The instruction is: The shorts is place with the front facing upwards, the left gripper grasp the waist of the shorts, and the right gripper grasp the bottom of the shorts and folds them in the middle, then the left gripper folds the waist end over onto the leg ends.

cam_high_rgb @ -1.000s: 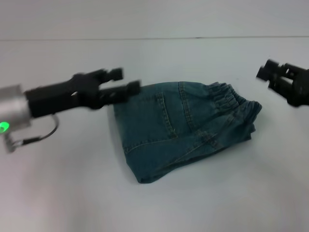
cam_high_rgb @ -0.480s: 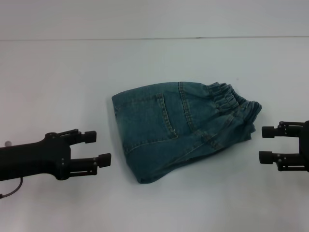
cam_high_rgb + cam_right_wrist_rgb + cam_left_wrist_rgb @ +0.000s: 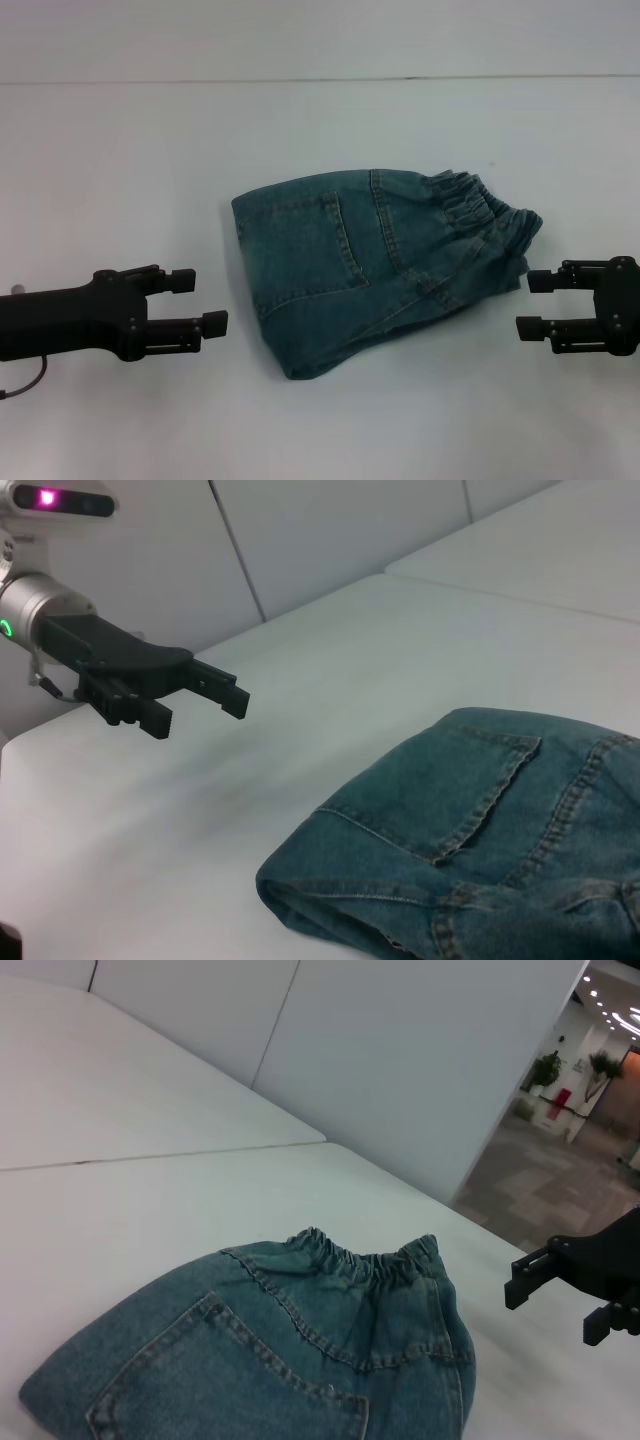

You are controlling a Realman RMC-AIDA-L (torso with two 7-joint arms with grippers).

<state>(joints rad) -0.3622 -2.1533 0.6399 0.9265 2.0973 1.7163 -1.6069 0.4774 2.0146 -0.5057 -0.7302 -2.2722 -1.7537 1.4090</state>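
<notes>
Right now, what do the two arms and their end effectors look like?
Both are matte black with two thin parallel fingers: left end effector, right end effector. The right wrist view shows the left arm's silver wrist with a green light and a thin looped cable.

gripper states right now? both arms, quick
Left gripper: open, empty, left of the folded shorts, not touching.
Right gripper: open, empty, right of the waist of the shorts, not touching.
</notes>
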